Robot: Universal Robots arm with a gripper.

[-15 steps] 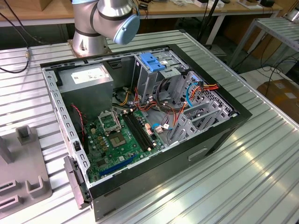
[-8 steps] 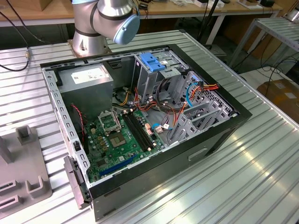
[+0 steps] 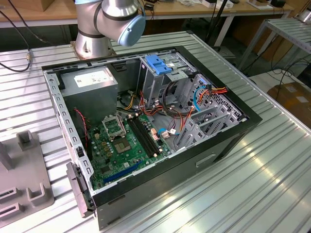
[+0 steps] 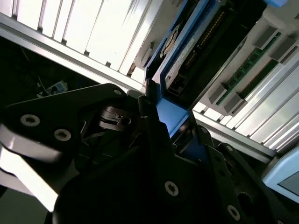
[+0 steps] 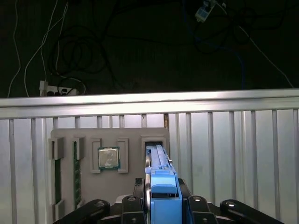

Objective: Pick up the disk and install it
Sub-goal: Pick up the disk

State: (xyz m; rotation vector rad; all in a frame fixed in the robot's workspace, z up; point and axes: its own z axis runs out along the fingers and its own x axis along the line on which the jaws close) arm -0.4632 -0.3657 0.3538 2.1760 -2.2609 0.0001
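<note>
Claw: your gripper (image 5: pixel 162 187) looks closed on the disk (image 5: pixel 158 161), with its dark fingers (image 5: pixel 132 201) pressed against either side of the blue end piece. In the second wrist view the gripper (image 4: pixel 170 119) again flanks that blue end with no gap you can make out.
Disk: it stands on edge in a slot of the grey holder plate (image 5: pixel 133 179). In the second wrist view you see the disk (image 4: pixel 184 53) edge-on, its pale label and blue rail running away from the claw.
Holder neighbours: a processor chip (image 5: pixel 108 158) sits in the pocket just beside the disk's slot, and memory sticks (image 5: pixel 74 173) stand in slots further along.
Table: the ribbed aluminium table (image 5: pixel 243 154) carries the plate.
Computer case: the open computer case (image 3: pixel 228 141) fills the middle of the exterior view, with the motherboard (image 3: pixel 121 141) at lower centre. The drive cage (image 3: pixel 158 65) with its blue handle is at upper centre, and the grey power supply (image 3: pixel 90 82) is at upper left.
Arm: the arm's base (image 3: pixel 104 22) stands at the top of the frame, behind the case.
Done: judging by the grip, the grasp is made.
Left: you cannot tell whether the disk has lifted clear of its slot, and it is not yet installed in the case.
</note>
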